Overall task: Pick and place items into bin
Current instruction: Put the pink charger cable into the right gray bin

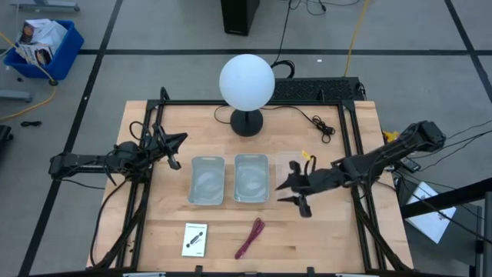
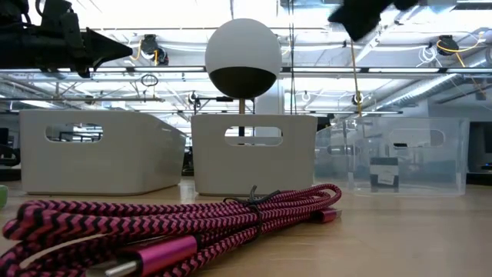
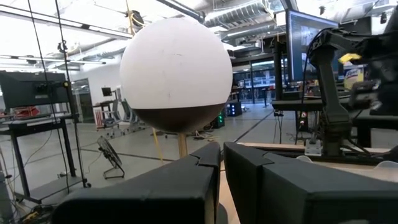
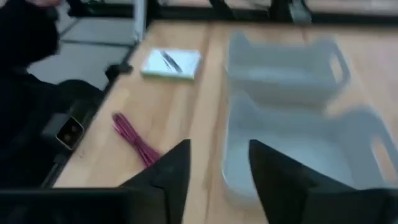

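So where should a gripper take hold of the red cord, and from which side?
Probably across the middle of the red cord, coming straight down from above. It lies flat on the table as a long narrow bundle, slanted, with bare wood on both sides, so fingers set across its width could close around all strands. The right gripper is open and nearer; the left gripper, shut, waits farther away.
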### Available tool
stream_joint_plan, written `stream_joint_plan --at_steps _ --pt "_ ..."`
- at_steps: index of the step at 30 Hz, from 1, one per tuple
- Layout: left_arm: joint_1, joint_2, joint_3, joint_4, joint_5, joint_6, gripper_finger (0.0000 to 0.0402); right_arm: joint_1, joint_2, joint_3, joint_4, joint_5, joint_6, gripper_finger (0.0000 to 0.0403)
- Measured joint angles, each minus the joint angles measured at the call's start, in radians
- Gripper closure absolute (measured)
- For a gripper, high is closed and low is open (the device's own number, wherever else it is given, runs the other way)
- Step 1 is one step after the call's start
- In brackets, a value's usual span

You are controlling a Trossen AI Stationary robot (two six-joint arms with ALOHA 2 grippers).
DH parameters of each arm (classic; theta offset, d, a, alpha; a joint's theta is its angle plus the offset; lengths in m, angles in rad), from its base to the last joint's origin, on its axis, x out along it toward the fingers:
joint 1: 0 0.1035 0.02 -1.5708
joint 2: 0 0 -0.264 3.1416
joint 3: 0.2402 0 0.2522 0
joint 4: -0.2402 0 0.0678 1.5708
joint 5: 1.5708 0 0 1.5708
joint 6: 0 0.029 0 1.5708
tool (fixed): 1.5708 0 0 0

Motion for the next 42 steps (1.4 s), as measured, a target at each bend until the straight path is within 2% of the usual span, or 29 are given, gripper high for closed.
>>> stream_joint_plan --at_steps 5,7,14,19,21,28,35,42 --pt "0.0 0.0 0.0 0.0 0.0 0.0 0.0371 0.041 0.005 0.0 0.059 0.015 -0.105 0.0362" --pt "0.0 0.0 0.0 -0.001 0.0 0.0 0.0371 0.045 0.005 0.0 0.056 0.014 -0.123 0.0392" --pt "0.0 0.0 0.0 -0.001 0.0 0.0 0.0371 0.041 0.011 0.0 0.069 0.005 -0.1 0.04" --pt "0.0 0.0 0.0 -0.001 0.0 0.0 0.0371 0.036 0.087 0.002 0.192 -0.074 -0.125 0.0402" --pt "0.0 0.0 0.0 0.0 -0.004 0.0 0.0371 0.036 0.132 0.028 0.182 -0.092 -0.128 0.0402" --pt "0.0 0.0 0.0 -0.001 -0.018 0.0 0.0371 0.037 0.324 0.231 0.06 -0.126 -0.151 0.0402" --pt "0.0 0.0 0.0 -0.003 -0.018 -0.004 0.0371 0.042 0.489 0.459 -0.21 -0.122 -0.18 0.0403" --pt "0.0 0.0 0.0 -0.016 -0.018 -0.005 0.0371 0.037 0.615 0.629 -0.352 -0.124 -0.208 0.0403"
